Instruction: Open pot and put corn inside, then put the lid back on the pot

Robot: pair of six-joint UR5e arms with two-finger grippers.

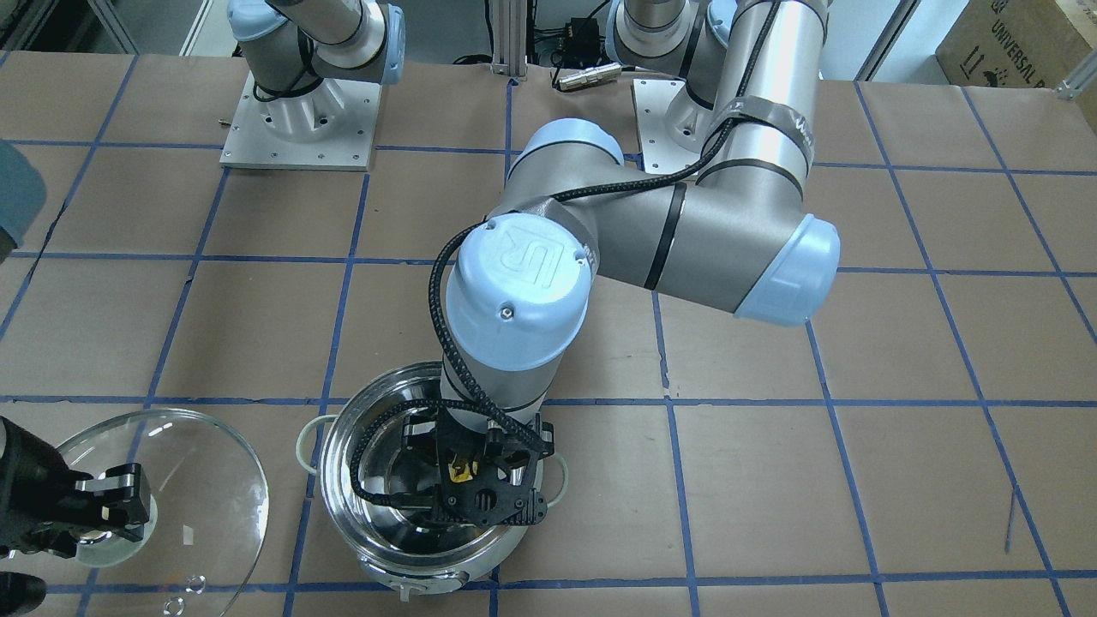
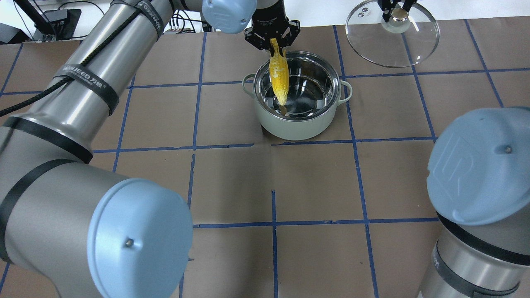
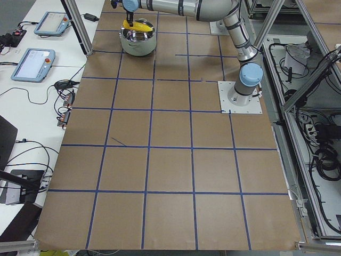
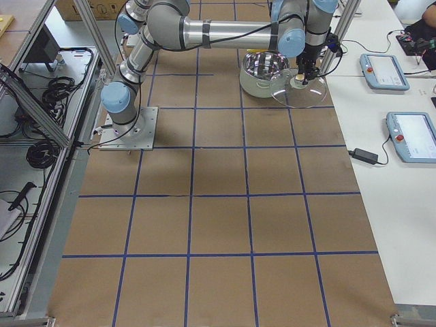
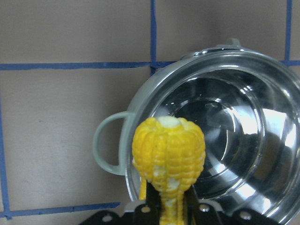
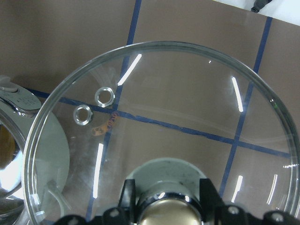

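The shiny pot point(image 2: 296, 124) stands open at the table's far middle, with pale loop handles. My left gripper point(image 2: 271, 39) is shut on the thin end of the yellow corn point(image 2: 278, 78). The corn hangs thick end down over the pot's left half, with its lower end inside the rim. In the left wrist view the corn point(image 5: 168, 154) hangs in front of the pot point(image 5: 262, 117). My right gripper point(image 2: 398, 14) is shut on the knob of the clear glass lid point(image 2: 393, 45) and holds it to the right of the pot. The lid point(image 6: 187, 108) fills the right wrist view.
The brown table has a blue tape grid. The two arm bases point(image 1: 300, 120) stand at the robot's edge, with a metal connector point(image 1: 591, 75) between them. My left arm's elbow point(image 1: 686, 240) hangs over the table's left side. Tablets point(image 4: 385, 68) lie on the side bench.
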